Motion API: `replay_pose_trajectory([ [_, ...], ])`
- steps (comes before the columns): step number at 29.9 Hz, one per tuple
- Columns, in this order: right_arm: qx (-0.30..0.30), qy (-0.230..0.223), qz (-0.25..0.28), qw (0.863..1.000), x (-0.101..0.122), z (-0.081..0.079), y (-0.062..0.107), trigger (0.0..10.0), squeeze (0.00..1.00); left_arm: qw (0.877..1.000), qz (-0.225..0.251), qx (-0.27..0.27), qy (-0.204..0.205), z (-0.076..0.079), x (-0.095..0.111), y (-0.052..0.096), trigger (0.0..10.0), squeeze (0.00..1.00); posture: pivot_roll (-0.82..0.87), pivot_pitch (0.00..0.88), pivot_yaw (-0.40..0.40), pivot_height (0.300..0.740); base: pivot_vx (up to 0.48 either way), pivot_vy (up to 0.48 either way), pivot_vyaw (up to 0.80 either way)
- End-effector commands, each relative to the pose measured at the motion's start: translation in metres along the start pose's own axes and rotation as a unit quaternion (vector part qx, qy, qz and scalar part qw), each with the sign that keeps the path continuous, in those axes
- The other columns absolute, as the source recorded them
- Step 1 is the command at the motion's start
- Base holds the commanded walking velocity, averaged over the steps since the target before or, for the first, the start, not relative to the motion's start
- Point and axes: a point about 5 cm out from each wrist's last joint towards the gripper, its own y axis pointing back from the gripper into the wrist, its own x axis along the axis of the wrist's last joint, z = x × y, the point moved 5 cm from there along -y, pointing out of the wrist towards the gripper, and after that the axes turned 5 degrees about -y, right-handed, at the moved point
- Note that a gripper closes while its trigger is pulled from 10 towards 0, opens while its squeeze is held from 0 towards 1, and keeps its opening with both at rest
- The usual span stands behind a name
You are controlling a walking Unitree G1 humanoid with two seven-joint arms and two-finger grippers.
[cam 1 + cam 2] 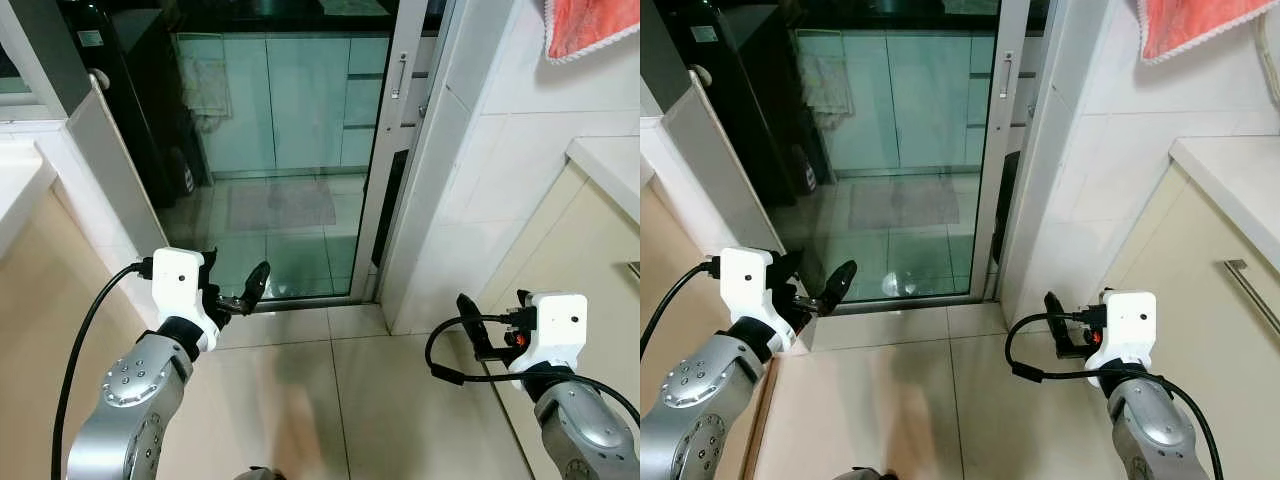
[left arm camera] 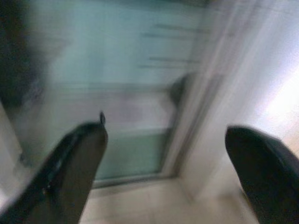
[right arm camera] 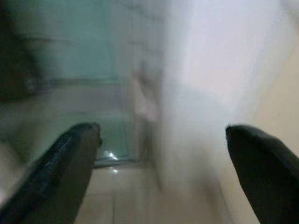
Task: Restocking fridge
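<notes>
A robot looks down at a pale tiled floor (image 1: 380, 400) in a narrow kitchen passage. At far left, a white counter edge (image 1: 20, 180) sits above a beige cabinet front (image 1: 45, 300). Just beside it, the left gripper (image 1: 238, 292) is raised at the end of a silver arm, with a black cable trailing from its white wrist block. Its wrist view shows two black fingers (image 2: 70, 172) set wide apart, holding nothing.

Straight ahead stands a sliding glass door (image 1: 280, 160) in a silver frame (image 1: 390, 150). Through the glass appear pale green cabinet fronts, a grey floor mat (image 1: 282, 205) and a tall dark shape at the left (image 1: 140, 100), which may be the fridge, though reflections make this uncertain.

Right of the door frame rises a white tiled wall (image 1: 480, 180), with a red cloth (image 1: 590, 25) hanging at its top. Below, the right gripper (image 1: 468, 318) is raised near the wall, its fingers (image 3: 65, 172) also spread wide and empty. At far right, a white countertop (image 1: 1240, 180) tops a beige cabinet with a metal bar handle (image 1: 1252, 295).
</notes>
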Motion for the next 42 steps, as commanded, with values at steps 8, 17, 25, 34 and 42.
replay_pose_trajectory([
  [8,-0.034,0.012,0.003,0.999,-0.021,0.007,0.001,10.0,0.0,0.999,-0.024,-0.048,0.005,0.032,-0.019,-0.006,10.0,0.0,0.0,0.0,0.017,0.74,0.0,0.0,0.0],
  [17,-0.04,0.057,0.027,0.997,-0.014,0.035,0.034,10.0,0.0,0.999,0.013,-0.033,-0.007,0.0,-0.018,0.033,10.0,0.0,-0.01,0.0,0.005,0.74,0.0,0.0,0.0],
  [25,0.011,0.083,0.075,0.994,0.002,0.011,0.027,10.0,0.0,0.992,0.086,-0.067,-0.063,0.028,0.006,0.025,10.0,0.0,-0.03,0.0,0.014,0.74,0.0,0.0,0.0],
  [34,0.047,0.1,0.083,0.99,0.012,-0.003,0.022,10.0,0.0,0.995,0.08,-0.057,-0.03,0.025,0.001,0.028,10.0,0.0,-0.03,0.0,0.009,0.74,0.0,0.0,0.17],
  [42,0.055,0.086,0.064,0.993,0.004,-0.003,0.014,10.0,0.0,0.995,0.079,-0.055,-0.03,0.026,-0.001,0.026,10.0,0.0,-0.02,0.0,0.013,0.74,0.0,0.0,0.72],
])
